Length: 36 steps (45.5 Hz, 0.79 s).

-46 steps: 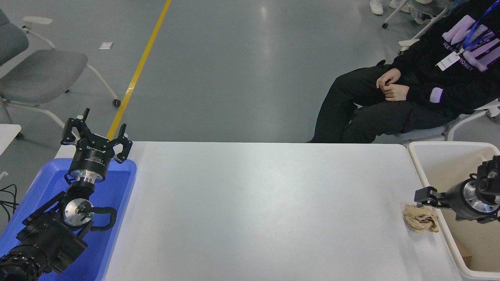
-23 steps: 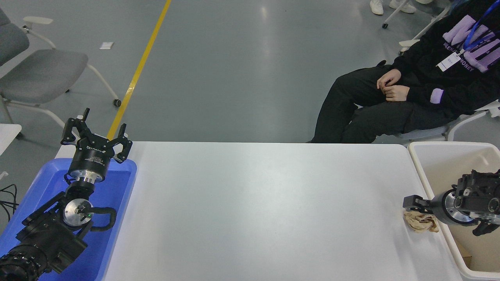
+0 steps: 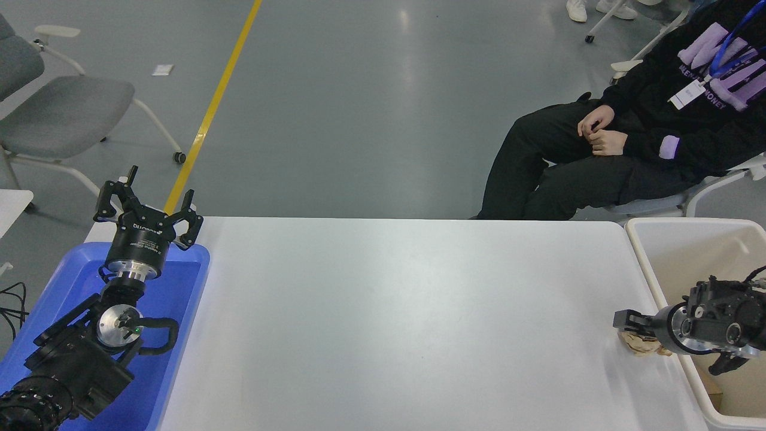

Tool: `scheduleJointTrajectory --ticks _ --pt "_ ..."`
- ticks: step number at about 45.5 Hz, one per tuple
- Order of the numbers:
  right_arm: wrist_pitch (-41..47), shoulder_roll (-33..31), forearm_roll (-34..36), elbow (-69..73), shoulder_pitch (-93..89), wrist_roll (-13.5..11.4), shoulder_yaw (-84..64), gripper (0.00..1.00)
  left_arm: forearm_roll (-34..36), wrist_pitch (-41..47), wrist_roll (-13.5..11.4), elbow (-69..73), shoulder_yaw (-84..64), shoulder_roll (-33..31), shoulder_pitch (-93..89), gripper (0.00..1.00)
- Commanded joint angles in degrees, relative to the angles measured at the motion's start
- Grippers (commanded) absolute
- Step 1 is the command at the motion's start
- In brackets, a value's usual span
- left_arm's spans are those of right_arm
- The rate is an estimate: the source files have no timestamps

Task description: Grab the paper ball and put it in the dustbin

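The tan-brown paper ball (image 3: 639,346) lies on the white table (image 3: 395,311) near its right edge, just left of the cream-white dustbin (image 3: 649,263). My right gripper (image 3: 629,335) reaches in from the right over the bin's rim and sits low over the ball, covering most of it. One black finger (image 3: 625,319) shows on the ball's far side, and the jaws stand open around it. My left gripper (image 3: 146,209) is parked open at the lower left, above the blue tray (image 3: 179,299).
A person in black sits on a chair beyond the table's far right corner, hands (image 3: 598,134) in the lap. A grey chair (image 3: 60,114) stands at the far left. A small brown scrap (image 3: 712,392) lies inside the dustbin.
My right gripper has moved left and down from above the bin's rim onto the paper ball, which is now mostly covered. The left arm has not moved.
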Motion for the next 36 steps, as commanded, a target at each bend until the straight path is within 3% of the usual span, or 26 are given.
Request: scheduleJointTrajectory --ticks 1,8,25,36 --pt "-0.7 0.2 0.5 -0.4 -1.1 0.0 0.7 0.38 0.0 0.0 0.0 -0.1 0.0 0.0 0.0 0.98" --pt "-0.3 0.0 1.2 0.3 -1.0 0.0 1.2 0.00 0.0 0.0 0.0 0.0 0.0 0.0 0.0 0.98" --pt "-0.1 -2.5 6.7 3.5 1.0 0.1 1.4 0.00 -0.1 0.0 0.0 0.0 0.0 0.0 0.0 0.98" --pt "0.2 -12.7 7.0 21.7 19.6 0.4 -8.4 0.00 0.0 -0.1 0.0 -0.1 0.0 0.0 0.0 0.98"
